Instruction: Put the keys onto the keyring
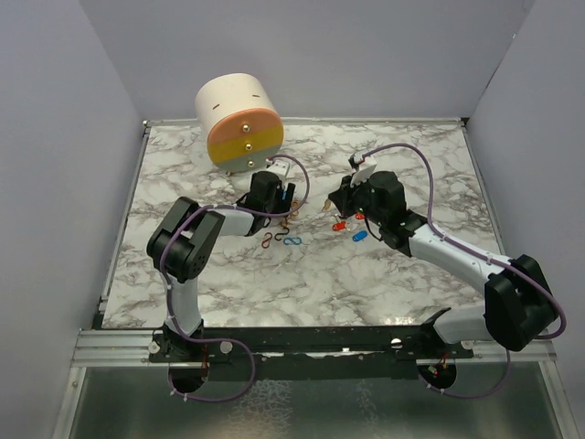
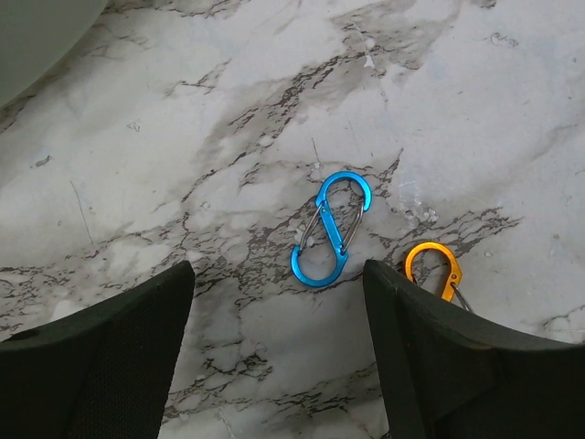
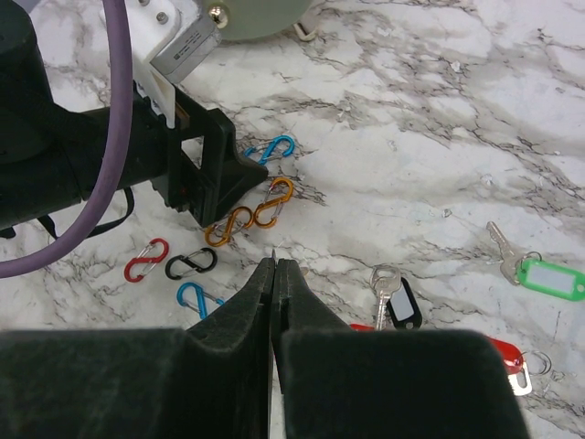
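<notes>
Where your left pincer hangs: the left pincer (image 2: 279, 302) is spread wide with nothing between its fingers, tips pointing down at the marble table (image 1: 411, 274).
Under it: only loop clips (image 1: 279, 236), no key. In the left wrist view a blue clip (image 2: 331, 229) lies at 12 o'clock of the gap. An orange clip (image 2: 434, 268) is partly tucked behind the finger at 3 o'clock.
Right pincer: the right pincer (image 3: 274, 293) is pressed shut and carries nothing, its tips well above the marble.
Keys: the keys (image 1: 359, 235) lie on the table right of the clips. Seen from above, with 12 o'clock at the far edge, they sit at about 6 o'clock of the right pincer and 4 o'clock of the left.
Nearer arm: the right, plainly; the left is well apart from them, with the clips in between.
Bearing from the shut tips, right wrist view: the black-tagged key (image 3: 398, 304) is near at 3 to 4 o'clock and the red-tagged key (image 3: 507, 352) is farther at 4. The green-tagged key (image 3: 547, 277) is farthest, at 3.
Long axis: the black-tagged key runs about 12 to 6; the green one's blade runs 10 to 4 into its tag.
Keyring: you cannot tell which ring is the target.
Coming move, as a judgement: you keep the right pincer still and shut, and close the left pincer on the blue clip.
</notes>
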Robot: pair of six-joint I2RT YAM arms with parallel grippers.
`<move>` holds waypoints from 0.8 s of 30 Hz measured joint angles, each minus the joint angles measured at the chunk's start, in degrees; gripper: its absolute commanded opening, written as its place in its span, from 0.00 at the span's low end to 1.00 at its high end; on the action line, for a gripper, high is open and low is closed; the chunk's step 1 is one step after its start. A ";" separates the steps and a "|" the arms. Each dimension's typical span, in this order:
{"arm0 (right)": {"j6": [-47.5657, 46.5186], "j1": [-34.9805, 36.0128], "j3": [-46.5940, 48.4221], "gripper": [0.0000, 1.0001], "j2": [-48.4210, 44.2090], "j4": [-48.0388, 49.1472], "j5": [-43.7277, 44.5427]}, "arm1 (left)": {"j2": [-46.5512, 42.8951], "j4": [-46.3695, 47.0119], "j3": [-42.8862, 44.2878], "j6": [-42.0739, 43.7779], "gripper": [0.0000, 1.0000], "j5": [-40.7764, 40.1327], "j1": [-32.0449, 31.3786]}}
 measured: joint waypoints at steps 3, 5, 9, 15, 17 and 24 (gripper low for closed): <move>-0.17 0.00 0.00 0.01 0.02 0.00 0.09 | 0.76 0.55 0.72 0.42 0.73 0.35 0.00; -0.20 0.00 0.00 0.01 0.02 0.00 0.09 | 1.29 0.92 1.20 0.59 0.70 0.55 0.00; -0.20 0.00 0.00 0.01 0.04 0.00 0.13 | 2.01 1.22 1.92 0.96 0.66 1.07 0.00; -0.33 0.00 0.00 0.01 0.04 0.00 0.48 | 2.21 1.79 1.92 1.03 0.55 1.99 0.00; -0.37 0.00 0.00 0.01 0.04 0.00 0.59 | 2.23 1.79 1.92 1.03 0.54 2.19 0.00; -0.61 0.00 0.00 0.01 0.04 0.00 1.03 | 2.32 1.92 1.92 1.07 0.53 2.54 0.00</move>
